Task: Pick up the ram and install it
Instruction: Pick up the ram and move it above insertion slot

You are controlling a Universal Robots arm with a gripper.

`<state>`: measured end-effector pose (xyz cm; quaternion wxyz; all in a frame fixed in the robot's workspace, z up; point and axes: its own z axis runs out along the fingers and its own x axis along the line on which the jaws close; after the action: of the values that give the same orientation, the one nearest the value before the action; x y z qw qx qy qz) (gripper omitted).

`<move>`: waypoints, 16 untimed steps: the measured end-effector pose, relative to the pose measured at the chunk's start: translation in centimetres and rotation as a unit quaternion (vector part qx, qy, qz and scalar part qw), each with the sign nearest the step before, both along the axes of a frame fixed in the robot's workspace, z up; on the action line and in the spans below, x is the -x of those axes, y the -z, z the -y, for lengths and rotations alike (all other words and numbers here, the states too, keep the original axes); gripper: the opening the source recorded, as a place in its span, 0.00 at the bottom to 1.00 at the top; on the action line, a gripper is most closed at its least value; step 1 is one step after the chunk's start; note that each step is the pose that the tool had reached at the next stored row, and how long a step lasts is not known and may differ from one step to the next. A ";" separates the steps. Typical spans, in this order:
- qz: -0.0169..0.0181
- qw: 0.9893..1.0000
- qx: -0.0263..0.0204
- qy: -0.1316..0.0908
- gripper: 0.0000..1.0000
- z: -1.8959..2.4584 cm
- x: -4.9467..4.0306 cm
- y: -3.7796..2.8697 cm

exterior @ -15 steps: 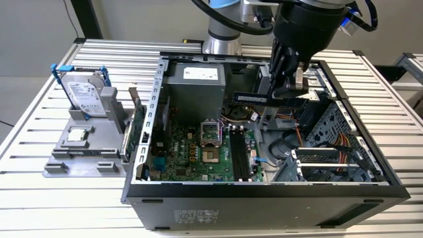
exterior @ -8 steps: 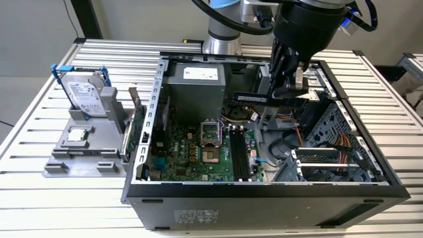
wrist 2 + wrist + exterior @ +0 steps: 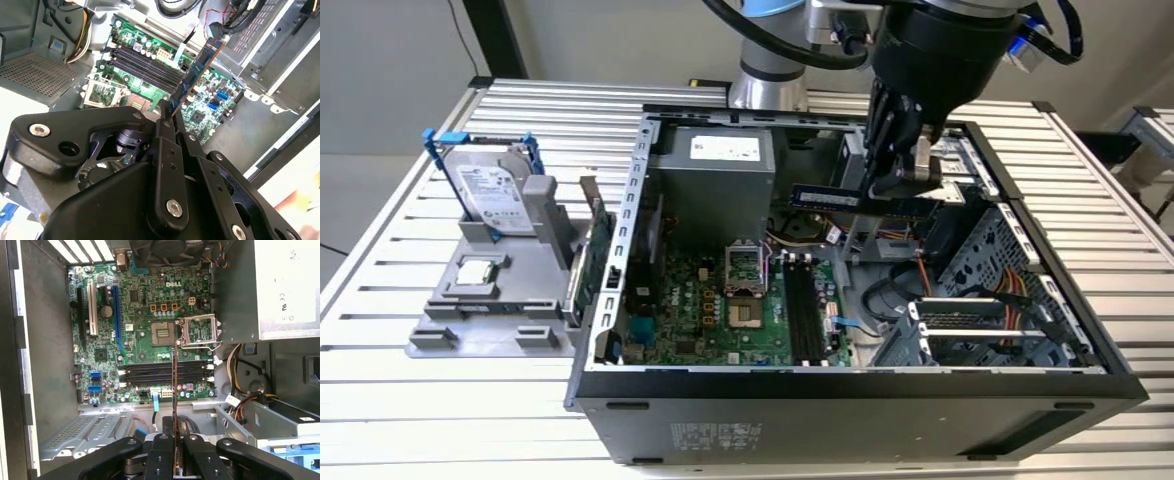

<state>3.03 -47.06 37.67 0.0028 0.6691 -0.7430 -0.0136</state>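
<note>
The pincer (image 3: 903,186) clamps the ram (image 3: 831,198) near its middle; even so, it could tilt and jam in the memory slots (image 3: 803,305) below the pincer.

In the exterior view the arm (image 3: 767,80) rises at the far side and bends forward. Its wrist carries the black gripper (image 3: 903,185) pointing straight down. The jaws are clamped on the middle of the ram (image 3: 847,198). In both wrist views the 2 fingers (image 3: 161,455) press together with the stick edge-on between them.
</note>
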 end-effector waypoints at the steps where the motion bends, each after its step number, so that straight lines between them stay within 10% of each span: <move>1: 0.000 1.000 0.000 0.005 0.00 0.00 0.00 0.00; 16: 0.000 0.996 0.000 0.087 0.00 0.00 0.00 0.01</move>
<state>3.02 -47.07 37.66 0.0015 0.6017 -0.7986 -0.0139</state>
